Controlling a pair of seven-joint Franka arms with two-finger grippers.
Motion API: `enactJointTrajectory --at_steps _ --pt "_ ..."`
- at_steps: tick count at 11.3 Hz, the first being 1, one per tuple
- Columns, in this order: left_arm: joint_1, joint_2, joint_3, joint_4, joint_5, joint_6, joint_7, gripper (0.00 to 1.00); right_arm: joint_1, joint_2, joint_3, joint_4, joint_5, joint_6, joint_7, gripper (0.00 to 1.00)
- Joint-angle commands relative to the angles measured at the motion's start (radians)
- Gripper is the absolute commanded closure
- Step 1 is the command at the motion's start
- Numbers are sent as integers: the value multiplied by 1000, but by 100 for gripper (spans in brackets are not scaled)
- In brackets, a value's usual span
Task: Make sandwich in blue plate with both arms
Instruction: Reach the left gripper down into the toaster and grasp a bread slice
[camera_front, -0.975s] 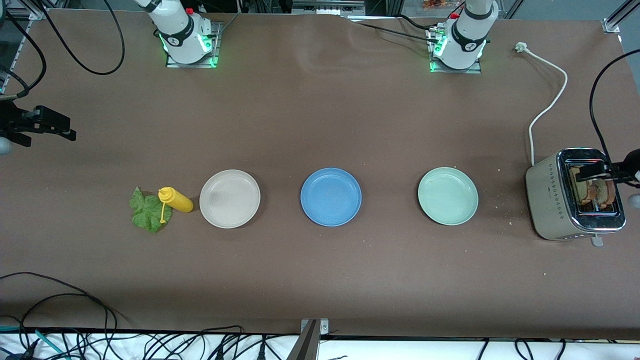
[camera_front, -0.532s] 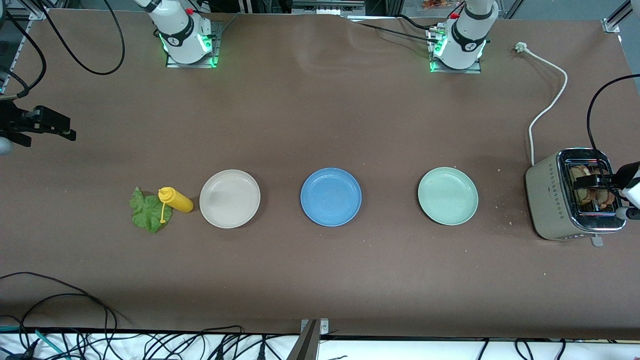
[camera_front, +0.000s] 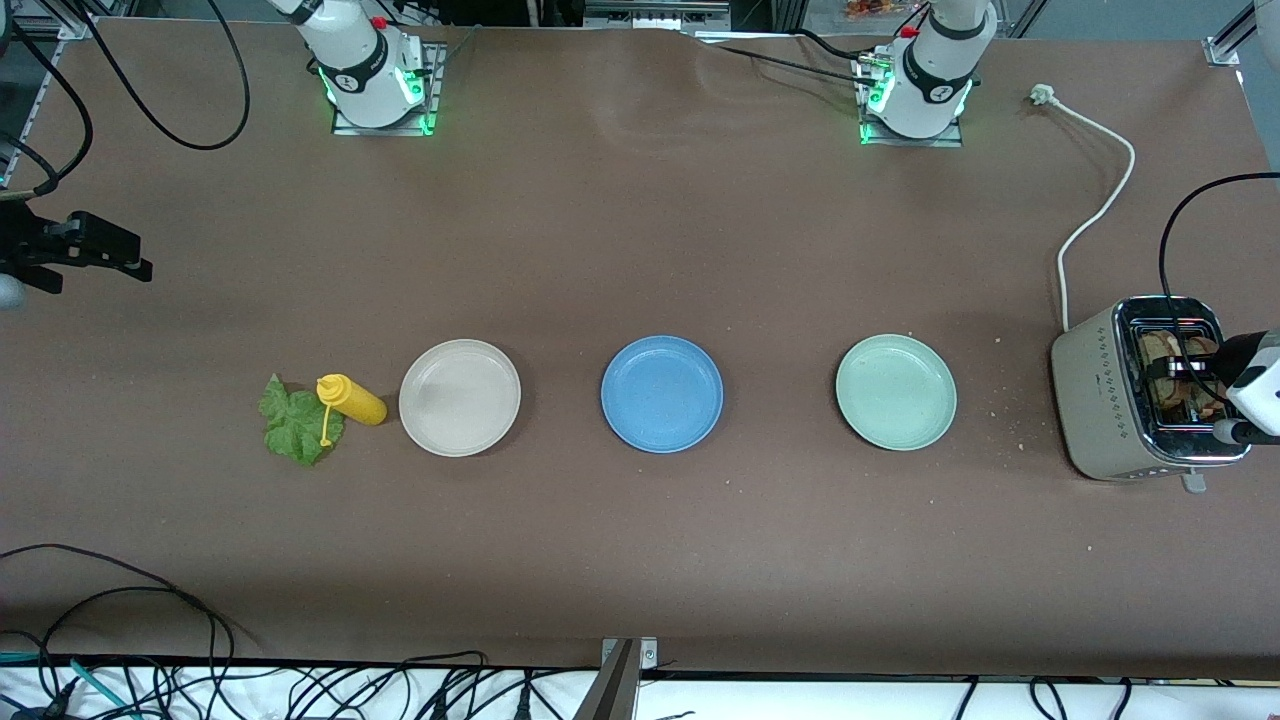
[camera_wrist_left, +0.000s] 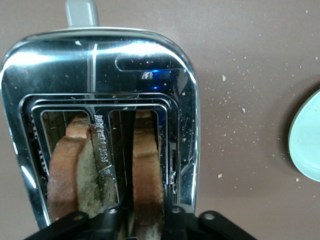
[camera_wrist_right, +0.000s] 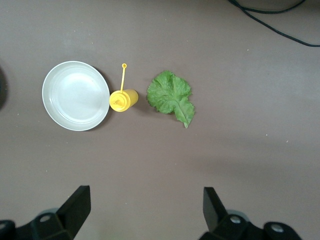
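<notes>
Two slices of brown bread (camera_wrist_left: 147, 170) with darker crust stand upright in the two slots of a shiny chrome toaster (camera_front: 1105, 400) at the left arm's end of the brown bench (camera_front: 640, 560). The left claw (camera_wrist_left: 141, 220) reaches down into the toaster from above, its black fingers (camera_wrist_left: 111, 220) on either side of one bread slice, closing on it inside its slot; the second slice sits in the neighbouring slot, just beside the fingers. A round, shallow, matte blue plate (camera_front: 661, 393) with a raised rim lies in the middle of the bench, well apart from both claws. It sits between a pale green plate (camera_front: 895, 391), toward the toaster, and a beige-white plate (camera_front: 459, 397) of the same shape. Beside the beige plate stands a yellow squeeze bottle (camera_front: 350, 399), close to a ruffled green lettuce leaf (camera_front: 292, 422) that lies flat on the bench. The right claw (camera_wrist_right: 145, 205) hovers over bare bench near the right arm's end, its fingers spread wide and holding nothing. A white power cord (camera_front: 1095, 215) trails from the toaster across the bench. Crumbs dot the bench around the toaster.
</notes>
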Motion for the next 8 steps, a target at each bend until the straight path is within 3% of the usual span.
enactJointTrajectory --at_steps 1,5,8 --pt "6 -10 -10 7 24 -12 21 100 -5 -13 4 -14 0 7 7 0" --pt "8 -100 -7 38 31 -101 15 100 -5 -13 4 -14 0 7 7 0" --pt "-13 -156 -28 171 30 -311 16 100 -5 -13 4 -14 0 7 7 0"
